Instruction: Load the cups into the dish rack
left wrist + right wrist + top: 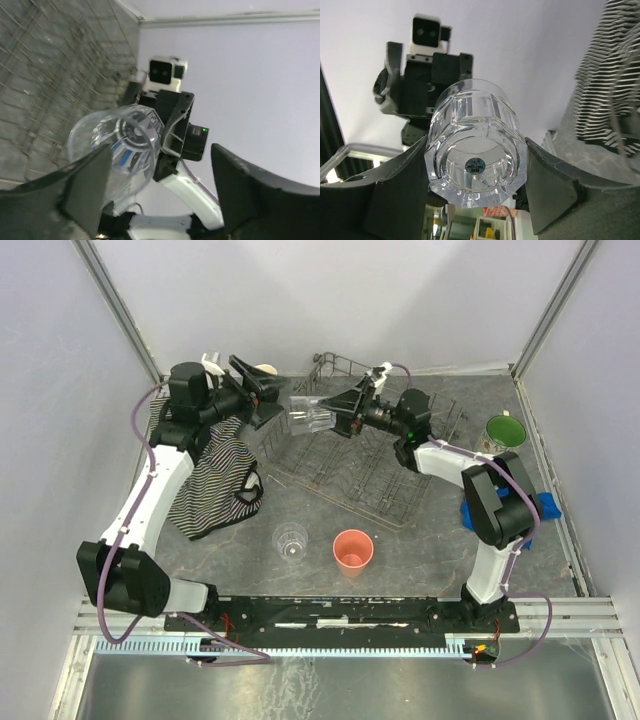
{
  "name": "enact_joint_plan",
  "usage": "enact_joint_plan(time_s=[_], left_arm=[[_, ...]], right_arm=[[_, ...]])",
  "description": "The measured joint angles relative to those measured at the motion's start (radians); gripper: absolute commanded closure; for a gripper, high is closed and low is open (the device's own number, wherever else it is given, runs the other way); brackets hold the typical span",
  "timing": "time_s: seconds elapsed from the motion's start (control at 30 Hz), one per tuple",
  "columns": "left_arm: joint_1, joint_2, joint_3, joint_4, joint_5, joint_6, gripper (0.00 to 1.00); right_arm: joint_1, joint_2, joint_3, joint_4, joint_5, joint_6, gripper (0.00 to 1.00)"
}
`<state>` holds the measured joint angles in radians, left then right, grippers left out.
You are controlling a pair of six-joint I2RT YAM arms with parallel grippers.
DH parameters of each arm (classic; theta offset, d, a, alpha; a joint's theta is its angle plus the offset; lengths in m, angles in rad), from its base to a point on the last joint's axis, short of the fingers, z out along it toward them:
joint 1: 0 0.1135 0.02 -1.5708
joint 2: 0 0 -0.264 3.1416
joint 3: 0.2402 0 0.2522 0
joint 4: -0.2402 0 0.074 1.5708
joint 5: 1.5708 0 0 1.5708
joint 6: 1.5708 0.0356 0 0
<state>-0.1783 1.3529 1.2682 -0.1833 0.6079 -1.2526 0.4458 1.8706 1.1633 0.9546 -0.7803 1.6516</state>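
Observation:
A faceted clear glass [312,418] hangs on its side over the far left end of the grey wire dish rack [372,478]. My right gripper [340,418] is shut on its base; in the right wrist view both pads press the clear glass [475,145]. My left gripper [268,405] is open at the rim end, and the clear glass [122,145] lies by one finger [87,185] with the other well apart. On the near table stand a second clear cup [290,540] and a salmon-pink tumbler [352,550]. A mug with a green interior [503,433] stands at the right.
A striped cloth [215,475] lies left of the rack under the left arm. A blue cloth [548,506] sits by the right wall. Grey walls close in the left, right and back sides. Something cream [266,368] shows behind the left gripper.

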Motion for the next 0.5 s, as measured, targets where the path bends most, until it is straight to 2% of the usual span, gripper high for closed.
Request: enact_joint_plan(time_s=[0.07,0.2,0.33,0.5], left_arm=[[0.016,0.018,0.045,-0.045,-0.042,0.05,0.04],[0.034,0.051,0.123,-0.113,-0.12,0.142,0.04],[0.034,0.074,0.136,-0.181,-0.19,0.23,0.1],[0.03,0.124,0.137,-0.302,-0.294,0.359,0.12]], right_arm=[[-0.043,-0.015,-0.006,-0.079,-0.008,-0.046,0.75],[-0.141,-0.063,0.016,-0.356,-0.013,-0.228,0.75],[-0.208,-0.076,0.21,-0.804,0.032,-0.533,0.75],[-0.211,-0.04,0.511,-1.203,0.153,-0.86,0.77]])
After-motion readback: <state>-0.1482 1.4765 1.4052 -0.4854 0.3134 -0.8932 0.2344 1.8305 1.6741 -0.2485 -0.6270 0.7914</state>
